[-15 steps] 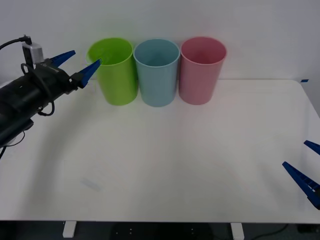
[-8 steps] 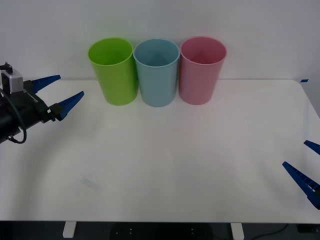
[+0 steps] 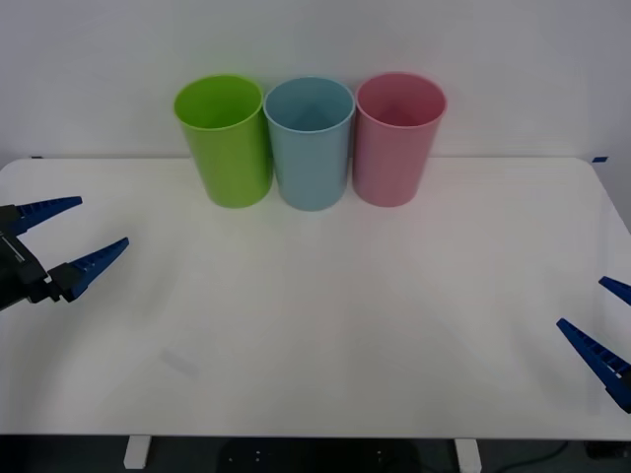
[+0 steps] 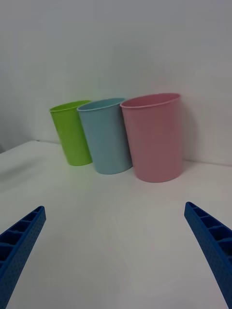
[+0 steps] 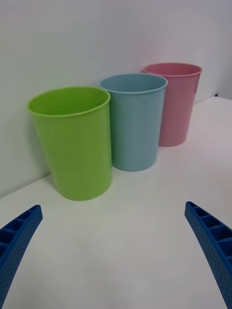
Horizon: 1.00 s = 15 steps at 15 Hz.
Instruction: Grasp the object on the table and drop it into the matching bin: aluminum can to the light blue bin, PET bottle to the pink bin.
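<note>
Left end effector [image 3: 64, 241] had pulled back from the green bin [image 3: 227, 143] to the worktop's 9 o'clock edge, fingers spread and empty.

No can lay on the white worktop [image 3: 325, 325] in any view, so it was judged to have been dropped already into one of the bins, whose insides could not be seen from these angles. Green, blue bin [image 3: 312, 146] and pink bin [image 3: 396, 140] stood in a tight row at 12 o'clock, rims nearly touching. Right end effector [image 3: 603, 330] waited parked at 4 o'clock, fingers apart, holding nothing. With the left arm retreating clear of the bins, the drop looked finished and the arm seemed headed for rest.
</note>
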{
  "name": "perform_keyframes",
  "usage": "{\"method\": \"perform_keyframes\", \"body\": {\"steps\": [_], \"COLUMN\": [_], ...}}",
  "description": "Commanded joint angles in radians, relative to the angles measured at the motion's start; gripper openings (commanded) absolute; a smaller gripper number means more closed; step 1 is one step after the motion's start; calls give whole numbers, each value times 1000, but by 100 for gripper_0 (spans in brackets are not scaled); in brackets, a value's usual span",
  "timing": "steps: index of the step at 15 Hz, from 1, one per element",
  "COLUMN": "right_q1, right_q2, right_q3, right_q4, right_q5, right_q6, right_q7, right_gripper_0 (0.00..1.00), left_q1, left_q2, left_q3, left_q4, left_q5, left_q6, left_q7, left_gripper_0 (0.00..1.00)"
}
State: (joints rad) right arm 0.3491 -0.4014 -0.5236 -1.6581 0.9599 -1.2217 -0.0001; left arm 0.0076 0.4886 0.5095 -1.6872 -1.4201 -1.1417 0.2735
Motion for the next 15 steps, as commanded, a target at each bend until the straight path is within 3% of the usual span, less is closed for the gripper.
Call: {"method": "perform_keyframes", "body": {"steps": [1, 11, 15], "right_q1": [0, 0, 0], "right_q2": [0, 0, 0], "right_q3": [0, 0, 0], "right_q4": [0, 0, 0], "right_q5": [0, 0, 0], "right_q6": [0, 0, 0], "right_q7": [0, 0, 0], "right_gripper_0": [100, 100, 100], "left_q1": [80, 258, 292], "left_q2": [1, 1, 1], "left_q3": [27, 87, 101], "left_q4": [-55, -59, -60], "left_q5": [24, 216, 250], "left_q6": [-9, -10, -20], "left_q7": [10, 39, 21], "left_gripper_0": [100, 100, 100]}}
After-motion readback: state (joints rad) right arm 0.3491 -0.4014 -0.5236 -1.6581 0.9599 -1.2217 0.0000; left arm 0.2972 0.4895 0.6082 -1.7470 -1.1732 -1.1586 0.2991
